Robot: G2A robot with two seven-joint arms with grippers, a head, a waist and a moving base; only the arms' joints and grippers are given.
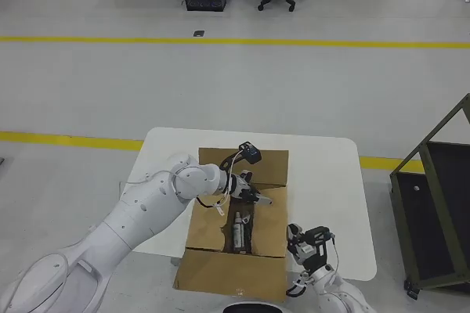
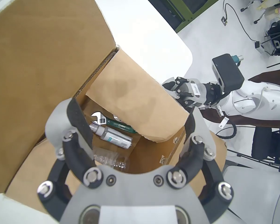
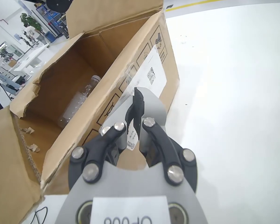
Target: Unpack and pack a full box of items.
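Note:
An open cardboard box (image 1: 219, 270) stands on the white table (image 1: 329, 188), its flaps spread. Inside lie a wrench (image 2: 100, 118), a small grey bottle (image 2: 112, 137) and a clear plastic bottle (image 2: 108, 158), the last also lying along the box floor (image 3: 78, 101). My left gripper (image 2: 133, 115) hangs open above the box opening (image 1: 254, 197), nothing between its fingers. My right gripper (image 3: 136, 99) is shut and empty, just outside the box's labelled side wall (image 3: 154, 68), near the table's front edge (image 1: 307, 244).
A green metal cart (image 1: 446, 196) stands off the table's right side. Bare tabletop lies to the right of the box (image 1: 329, 196). The upright box flap (image 2: 44, 54) rises beside my left gripper.

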